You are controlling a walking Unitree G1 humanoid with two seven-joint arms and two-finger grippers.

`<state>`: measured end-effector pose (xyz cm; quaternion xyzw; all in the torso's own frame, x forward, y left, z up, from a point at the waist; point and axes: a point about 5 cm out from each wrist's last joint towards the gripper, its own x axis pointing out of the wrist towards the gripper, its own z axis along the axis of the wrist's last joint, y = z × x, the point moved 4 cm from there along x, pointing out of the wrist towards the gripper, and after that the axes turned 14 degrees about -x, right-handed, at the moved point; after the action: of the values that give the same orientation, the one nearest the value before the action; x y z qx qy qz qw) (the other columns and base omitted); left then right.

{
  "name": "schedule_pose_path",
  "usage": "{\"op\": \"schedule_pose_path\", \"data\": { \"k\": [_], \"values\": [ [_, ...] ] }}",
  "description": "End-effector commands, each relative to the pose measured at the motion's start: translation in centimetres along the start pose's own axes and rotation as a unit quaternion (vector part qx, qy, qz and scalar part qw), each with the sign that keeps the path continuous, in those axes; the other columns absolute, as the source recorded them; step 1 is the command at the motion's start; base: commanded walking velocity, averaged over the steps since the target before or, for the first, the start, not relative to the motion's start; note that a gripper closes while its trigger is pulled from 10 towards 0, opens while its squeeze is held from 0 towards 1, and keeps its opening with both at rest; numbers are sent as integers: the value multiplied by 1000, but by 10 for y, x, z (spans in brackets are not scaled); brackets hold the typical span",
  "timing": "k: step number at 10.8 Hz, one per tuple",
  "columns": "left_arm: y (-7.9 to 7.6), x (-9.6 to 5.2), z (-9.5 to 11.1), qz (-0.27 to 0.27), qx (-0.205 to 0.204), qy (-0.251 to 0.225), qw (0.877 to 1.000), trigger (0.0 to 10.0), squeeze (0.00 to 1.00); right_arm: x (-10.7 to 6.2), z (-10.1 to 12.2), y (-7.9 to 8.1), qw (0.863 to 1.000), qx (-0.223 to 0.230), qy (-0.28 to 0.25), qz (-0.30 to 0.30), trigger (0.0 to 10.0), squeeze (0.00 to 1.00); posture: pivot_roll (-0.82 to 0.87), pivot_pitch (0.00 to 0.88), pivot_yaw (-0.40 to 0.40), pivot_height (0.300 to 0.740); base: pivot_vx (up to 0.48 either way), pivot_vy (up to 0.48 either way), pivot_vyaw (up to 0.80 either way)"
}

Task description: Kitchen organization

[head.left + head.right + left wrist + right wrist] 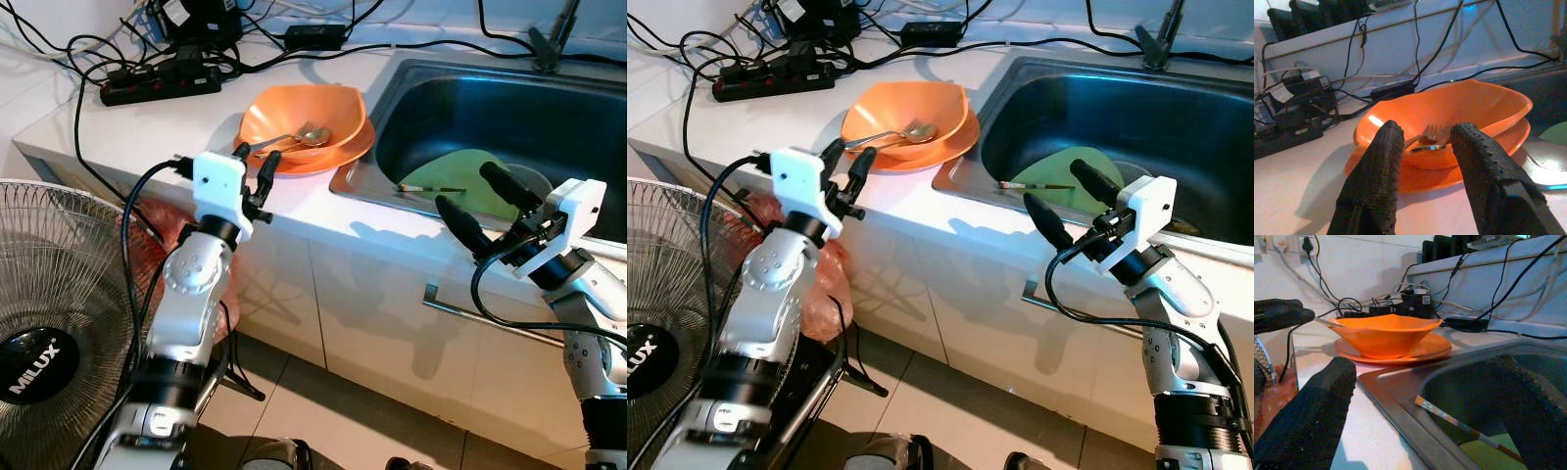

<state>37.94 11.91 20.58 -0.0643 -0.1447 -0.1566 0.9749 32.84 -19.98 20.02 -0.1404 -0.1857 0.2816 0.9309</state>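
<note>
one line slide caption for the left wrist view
Open left tool lined up on the orange bowl holding a fork, stacked on an orange plate.

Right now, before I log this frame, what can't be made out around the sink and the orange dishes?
- Green plate in the sink: its right side is partly hidden behind the right pincer, eye views.
- Spoon and fork in the orange bowl: left wrist view, handle ends hidden behind the left pincer.
- Tap: cut off by the top edge, eye views.
</note>
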Motion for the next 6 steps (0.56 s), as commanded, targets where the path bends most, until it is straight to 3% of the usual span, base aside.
{"op": "schedule_pose_path", "data": {
  "k": [1, 6],
  "values": [
    [3, 1, 0, 3, -2, -1, 1000, 10000, 0, 1, 5, 5, 1000, -5, -8, 7, 10000, 0, 54, 117, 106, 740, 0, 0, 0],
    [1, 10, -4, 4, 0, 1, 1000, 10000, 0, 1, 5, 4, 1000, -7, -9, 6, 10000, 0, 44, 112, 105, 740, 0, 0, 0]
  ]
}}
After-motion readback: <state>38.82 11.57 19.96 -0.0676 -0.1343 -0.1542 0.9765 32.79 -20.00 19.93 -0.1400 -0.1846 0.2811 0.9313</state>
